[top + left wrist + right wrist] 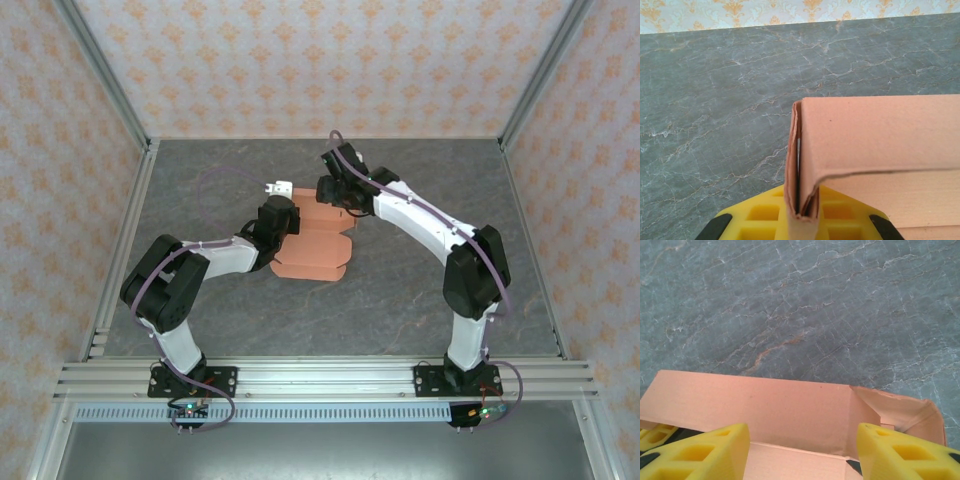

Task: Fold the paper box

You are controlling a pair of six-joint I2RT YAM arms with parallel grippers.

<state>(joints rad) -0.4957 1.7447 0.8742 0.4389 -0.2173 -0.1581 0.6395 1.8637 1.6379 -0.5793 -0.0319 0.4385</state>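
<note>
Showed the paper box (pixel 312 252) lying partly folded at the middle of the grey marbled desk (pixel 420 300), between the two arms. Found the left claw (pixel 801 212) closed on the box's left end, with a doubled, upright corner edge of card pinched between its yellow pads. Found the right claw (pixel 802 450) spread open at the far side, above a raised long wall; contact unclear. Noted an end flap curled upward at right.
</note>
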